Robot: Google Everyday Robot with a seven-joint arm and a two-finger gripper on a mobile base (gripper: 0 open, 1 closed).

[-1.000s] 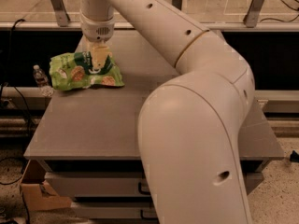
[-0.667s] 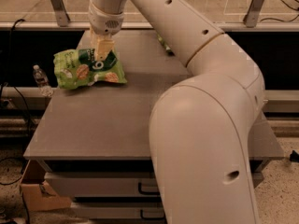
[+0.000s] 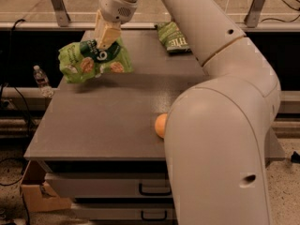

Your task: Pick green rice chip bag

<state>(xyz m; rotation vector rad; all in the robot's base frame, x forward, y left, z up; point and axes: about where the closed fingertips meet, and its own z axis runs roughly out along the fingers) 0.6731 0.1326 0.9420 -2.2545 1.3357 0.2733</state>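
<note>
Hanging from the gripper [image 3: 105,41], whose fingers pinch its top edge, the green bag [image 3: 89,63] is clear of the table [image 3: 103,121] near its far-left corner; a shadow beneath suggests it is lifted. A darker bag [image 3: 172,36] lies farther back, an orange [image 3: 161,124] near the front.

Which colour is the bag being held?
Light green bag, camera view; gripper holds it above table.
</note>
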